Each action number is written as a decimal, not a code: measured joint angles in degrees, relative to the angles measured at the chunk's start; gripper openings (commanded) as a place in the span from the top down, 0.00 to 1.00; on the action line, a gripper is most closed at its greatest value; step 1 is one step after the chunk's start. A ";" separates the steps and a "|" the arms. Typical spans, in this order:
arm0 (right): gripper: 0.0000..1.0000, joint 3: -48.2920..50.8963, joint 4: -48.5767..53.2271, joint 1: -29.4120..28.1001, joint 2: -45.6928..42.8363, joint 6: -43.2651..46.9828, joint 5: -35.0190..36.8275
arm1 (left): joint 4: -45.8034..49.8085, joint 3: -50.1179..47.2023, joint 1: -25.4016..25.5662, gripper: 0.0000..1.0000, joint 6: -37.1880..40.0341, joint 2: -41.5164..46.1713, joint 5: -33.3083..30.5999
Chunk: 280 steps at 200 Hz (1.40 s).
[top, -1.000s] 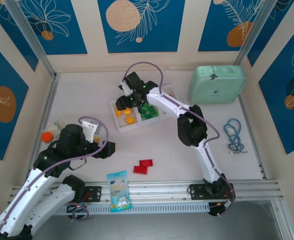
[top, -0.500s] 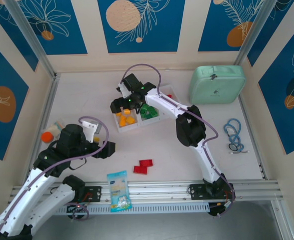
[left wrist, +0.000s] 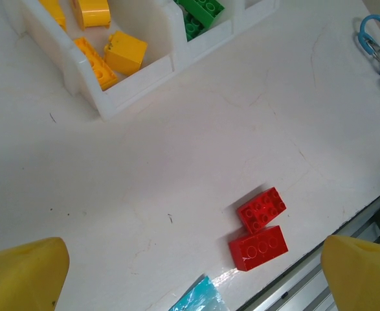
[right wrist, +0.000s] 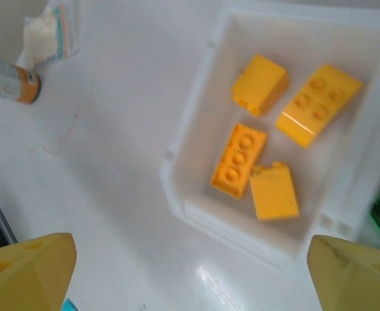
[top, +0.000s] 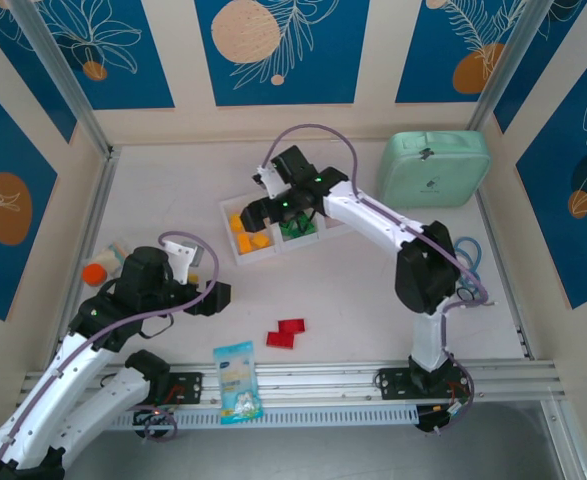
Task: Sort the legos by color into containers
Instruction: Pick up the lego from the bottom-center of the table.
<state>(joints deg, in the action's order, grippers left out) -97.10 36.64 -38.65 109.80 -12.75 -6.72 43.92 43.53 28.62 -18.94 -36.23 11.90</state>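
- Tray (top: 273, 250): 3 compartments in a row, sits mid-table (top: 373, 300) toward the far edge, skewed to the table edges.
- Left compartment: 4 yellow bricks (right wrist: 239, 160), loose. Two touch at a corner, the other two lie apart nearer the far wall.
- Middle compartment: green bricks (top: 295, 226), count unclear from the top view.
- Right compartment: mostly hidden, can't tell contents.
- Red bricks (top: 286, 333): 2 on bare table close to the near edge, touching each other. Well apart from the tray, just right of the packet (top: 238, 380).
- R gripper (top: 263, 212): above the tray's left compartment, fingers spread wide, nothing between them. Its wrist cam looks down on the yellow bricks.
- L gripper (top: 211, 296): above the table toward the near-left corner, fingers spread wide, empty. Its wrist cam has the red bricks low in frame and the tray's near wall at top.
- Mint case (top: 433, 170): far-right corner, clear of the tray.
- Blue cord (left wrist: 377, 45): by the right edge.
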 measured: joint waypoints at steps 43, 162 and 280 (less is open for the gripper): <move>0.07 12.59 -0.02 0.57 -8.55 10.97 4.33 | 0.00 0.00 0.00 0.01 0.00 -0.26 0.00; 0.06 42.99 -1.29 -20.15 -30.21 46.18 18.99 | 0.00 0.00 -0.02 0.01 0.00 1.33 -0.37; 0.17 48.17 -10.82 -27.06 -21.86 48.46 21.81 | -0.02 0.00 -0.02 0.01 0.00 3.04 -0.37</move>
<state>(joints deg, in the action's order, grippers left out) -48.93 25.82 -65.71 87.94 35.70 15.09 43.90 43.53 28.60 -18.94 -33.19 11.53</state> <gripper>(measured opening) 0.840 0.993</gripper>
